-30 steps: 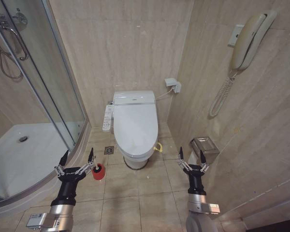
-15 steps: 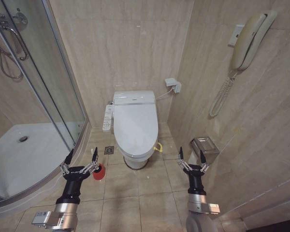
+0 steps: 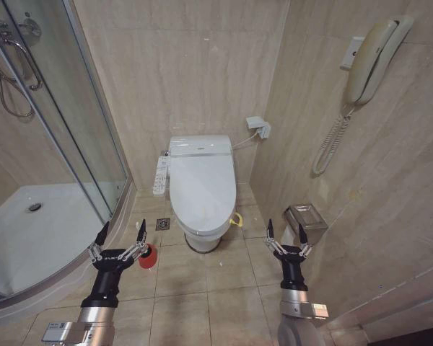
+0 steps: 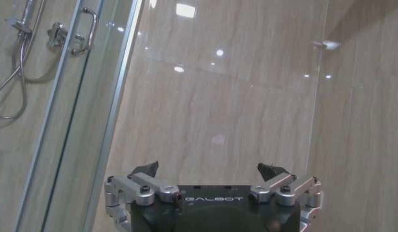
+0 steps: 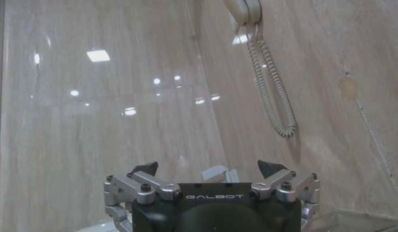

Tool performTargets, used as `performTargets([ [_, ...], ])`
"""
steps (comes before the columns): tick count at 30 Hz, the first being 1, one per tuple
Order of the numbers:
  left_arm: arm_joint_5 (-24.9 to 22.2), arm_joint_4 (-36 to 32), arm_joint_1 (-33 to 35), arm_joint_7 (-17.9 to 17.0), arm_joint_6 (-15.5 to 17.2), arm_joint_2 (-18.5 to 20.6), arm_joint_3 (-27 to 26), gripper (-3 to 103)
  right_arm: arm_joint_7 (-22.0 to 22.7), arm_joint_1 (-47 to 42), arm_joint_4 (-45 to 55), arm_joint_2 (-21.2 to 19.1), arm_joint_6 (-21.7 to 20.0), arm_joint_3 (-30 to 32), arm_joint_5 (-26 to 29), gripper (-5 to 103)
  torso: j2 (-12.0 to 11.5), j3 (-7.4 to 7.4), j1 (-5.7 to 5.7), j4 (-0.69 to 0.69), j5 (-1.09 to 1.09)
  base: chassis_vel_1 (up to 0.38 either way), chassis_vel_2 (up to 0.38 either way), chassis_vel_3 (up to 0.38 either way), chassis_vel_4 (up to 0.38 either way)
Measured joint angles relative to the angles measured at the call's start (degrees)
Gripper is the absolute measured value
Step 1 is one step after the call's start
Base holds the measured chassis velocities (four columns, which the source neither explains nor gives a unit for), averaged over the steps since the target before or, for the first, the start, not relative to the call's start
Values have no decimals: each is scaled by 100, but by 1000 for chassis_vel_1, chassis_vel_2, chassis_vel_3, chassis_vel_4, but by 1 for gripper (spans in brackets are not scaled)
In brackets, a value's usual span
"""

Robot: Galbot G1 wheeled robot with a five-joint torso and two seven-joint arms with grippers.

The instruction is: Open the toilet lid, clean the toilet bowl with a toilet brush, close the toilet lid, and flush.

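The toilet (image 3: 201, 189) stands against the back wall with its white toilet lid (image 3: 202, 180) down, covering the toilet bowl; only the bowl's ceramic base (image 3: 202, 240) shows. The toilet brush's red cup holder (image 3: 149, 256) sits on the floor left of the base, and I cannot make out the handle. My left gripper (image 3: 120, 232) is open, held low with one fingertip just over the red holder. My right gripper (image 3: 282, 231) is open too, low and right of the toilet. In the wrist views the left gripper (image 4: 212, 169) and the right gripper (image 5: 208, 168) face tiled wall.
A curved glass shower door (image 3: 94, 144) and white shower tray (image 3: 36, 231) take up the left. A long white button panel (image 3: 159, 175) hangs beside the toilet. A floor drain (image 3: 163, 224), a metal paper holder (image 3: 307, 216) and a wall phone (image 3: 372, 58) are also nearby.
My left gripper has shifted a little to the right, closer to the red holder. The right arm and the toilet have not moved.
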Motion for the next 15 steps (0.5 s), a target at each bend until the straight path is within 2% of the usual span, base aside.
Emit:
performTargets([
  [15,42,51,-13,-12,-8,7,-8,100,0,0,-1,0,0,0,0,100,0,0,0,0,0,0,0,0,0],
])
